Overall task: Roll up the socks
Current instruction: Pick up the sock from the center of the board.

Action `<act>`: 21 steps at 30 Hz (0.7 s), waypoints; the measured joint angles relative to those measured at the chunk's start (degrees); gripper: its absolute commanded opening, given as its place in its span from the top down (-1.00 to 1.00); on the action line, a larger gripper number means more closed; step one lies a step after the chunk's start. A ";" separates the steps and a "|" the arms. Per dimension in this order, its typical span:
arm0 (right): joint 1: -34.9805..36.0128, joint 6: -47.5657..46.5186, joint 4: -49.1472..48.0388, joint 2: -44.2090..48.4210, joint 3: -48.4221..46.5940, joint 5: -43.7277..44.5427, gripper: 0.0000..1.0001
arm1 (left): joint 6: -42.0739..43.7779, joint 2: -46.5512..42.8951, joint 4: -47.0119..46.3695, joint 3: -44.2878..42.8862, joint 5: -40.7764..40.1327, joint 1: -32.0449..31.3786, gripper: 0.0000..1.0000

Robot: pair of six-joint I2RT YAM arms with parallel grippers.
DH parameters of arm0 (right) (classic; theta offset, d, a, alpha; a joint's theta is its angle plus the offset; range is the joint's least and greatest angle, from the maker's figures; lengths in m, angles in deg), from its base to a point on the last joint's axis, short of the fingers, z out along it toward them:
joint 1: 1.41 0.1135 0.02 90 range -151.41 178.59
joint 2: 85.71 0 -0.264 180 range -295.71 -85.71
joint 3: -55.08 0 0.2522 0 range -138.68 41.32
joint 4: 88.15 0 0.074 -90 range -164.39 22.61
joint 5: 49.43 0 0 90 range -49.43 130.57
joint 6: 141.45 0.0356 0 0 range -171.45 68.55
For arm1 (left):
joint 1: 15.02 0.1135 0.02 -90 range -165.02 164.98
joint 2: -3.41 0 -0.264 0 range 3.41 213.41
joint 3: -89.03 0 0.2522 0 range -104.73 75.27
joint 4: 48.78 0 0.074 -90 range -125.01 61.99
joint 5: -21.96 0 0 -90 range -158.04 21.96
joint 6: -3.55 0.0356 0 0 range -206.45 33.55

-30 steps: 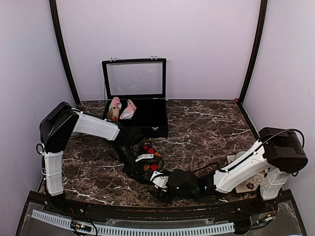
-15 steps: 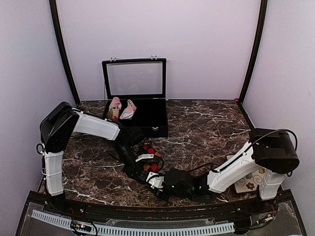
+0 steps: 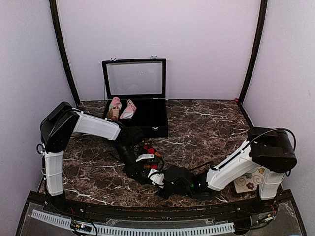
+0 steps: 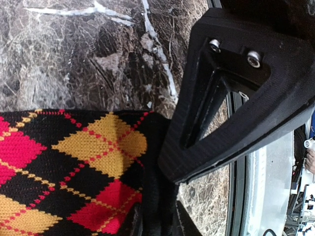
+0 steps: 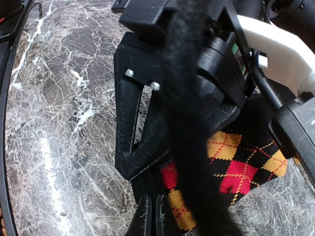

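Fingers of my right claw (image 5: 152,216) stood wide a second ago, and now they are pressed together at the near end of the black argyle sock (image 4: 74,167). As far as I can judge they are pinching its dark cuff. My right arm has also slid leftward over the table (image 3: 206,128), so this claw now sits just beside my left claw (image 3: 146,169). Of that one I see only a single finger, lying against the sock's black border, and I cannot tell whether it is clamped or slack. The sock lies on the marble near the front edge, between my two arms, not yet rolled. With this end caught, I reckon I have the hold I need to begin turning the fabric over on itself. The pink sock (image 3: 129,111) lies in the open black case (image 3: 152,125) at the far side, beside an upright roll (image 3: 114,108), well apart from both claws
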 measured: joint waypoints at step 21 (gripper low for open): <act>-12.96 22.51 -0.52 0.07 2.71 -24.24 1.00 | 0.63 -24.68 -13.27 13.97 -14.53 1.11 -0.42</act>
